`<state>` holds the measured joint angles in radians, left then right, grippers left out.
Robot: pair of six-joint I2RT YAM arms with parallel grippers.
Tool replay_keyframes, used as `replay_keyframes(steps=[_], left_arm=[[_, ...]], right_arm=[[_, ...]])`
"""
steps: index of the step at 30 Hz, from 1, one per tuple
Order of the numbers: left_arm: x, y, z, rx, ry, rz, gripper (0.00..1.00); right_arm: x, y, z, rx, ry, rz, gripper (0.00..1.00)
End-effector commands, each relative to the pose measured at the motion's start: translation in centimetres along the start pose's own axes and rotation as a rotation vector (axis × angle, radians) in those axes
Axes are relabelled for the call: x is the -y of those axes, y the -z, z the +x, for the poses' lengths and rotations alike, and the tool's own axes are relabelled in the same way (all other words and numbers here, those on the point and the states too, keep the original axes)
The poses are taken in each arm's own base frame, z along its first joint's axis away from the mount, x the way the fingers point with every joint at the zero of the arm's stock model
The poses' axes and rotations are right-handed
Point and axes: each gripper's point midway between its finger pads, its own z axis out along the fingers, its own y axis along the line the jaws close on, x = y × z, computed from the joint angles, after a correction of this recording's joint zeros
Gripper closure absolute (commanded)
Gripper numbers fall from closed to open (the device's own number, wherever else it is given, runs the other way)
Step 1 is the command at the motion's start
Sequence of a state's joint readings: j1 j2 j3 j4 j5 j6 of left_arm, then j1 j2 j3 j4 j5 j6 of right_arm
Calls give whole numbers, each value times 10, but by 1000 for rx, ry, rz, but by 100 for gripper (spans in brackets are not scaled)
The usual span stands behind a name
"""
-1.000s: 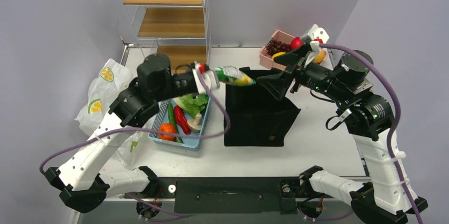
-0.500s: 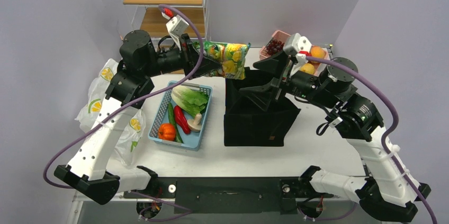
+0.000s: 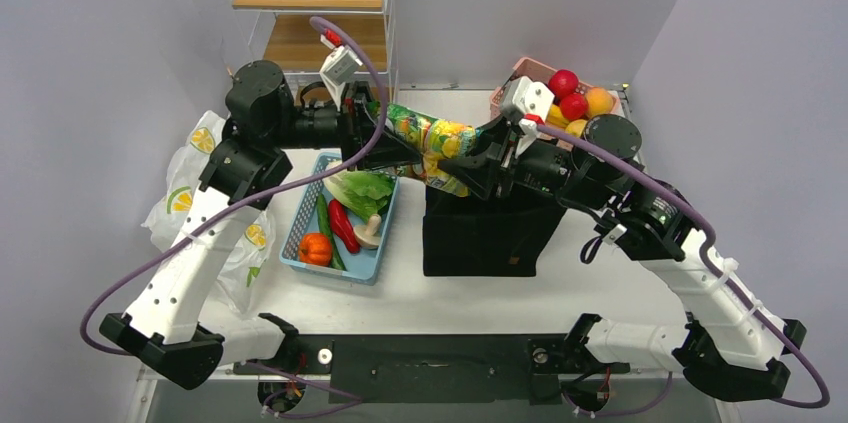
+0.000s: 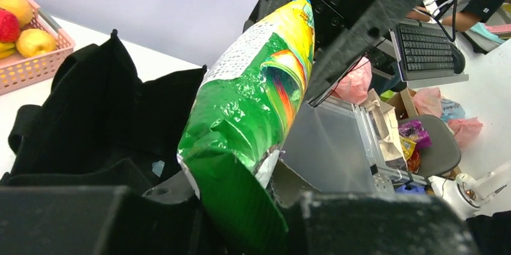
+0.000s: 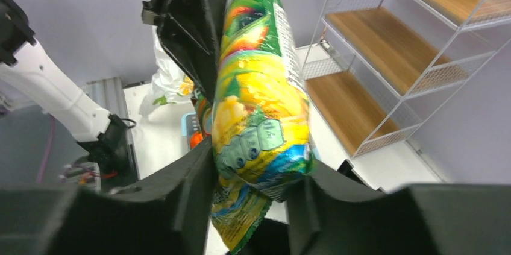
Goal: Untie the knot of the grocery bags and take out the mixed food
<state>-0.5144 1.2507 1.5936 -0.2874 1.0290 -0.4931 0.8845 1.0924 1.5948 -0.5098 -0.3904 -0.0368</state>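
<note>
Over table [image 3: 450,293], 2 end effectors [image 3: 395,146] [image 3: 468,158] grip 1 snack packet [image 3: 432,136]

Glossy crinkled foil snack packet [image 3: 432,141], matt black cloth tote [image 3: 482,233]

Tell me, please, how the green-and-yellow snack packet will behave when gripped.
Probably light and air-filled: the snack packet bulges between the fingers of the right gripper. Its glossy film looks slippery, so it may slide. It creases at the left gripper, so it likely bends easily.

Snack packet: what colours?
Shiny green and yellow packet, touches of red; right wrist view shows it best.
</note>
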Motion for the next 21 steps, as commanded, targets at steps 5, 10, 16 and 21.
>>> replay_keyframes(steps=[5, 10, 16, 21], left_arm=[[-13, 43, -31, 85, -258, -163, 29], [-53, 119, -76, 174, -823, -637, 26], [-20, 127, -47, 76, -1353, -615, 26], [-15, 113, -36, 8, -1528, -581, 26]], right_arm=[[3, 4, -34, 104, -102, 41, 100], [41, 11, -46, 208, -389, 120, 100], [45, 1, -56, 249, -590, 23, 100], [35, -7, -57, 228, -684, -54, 100]])
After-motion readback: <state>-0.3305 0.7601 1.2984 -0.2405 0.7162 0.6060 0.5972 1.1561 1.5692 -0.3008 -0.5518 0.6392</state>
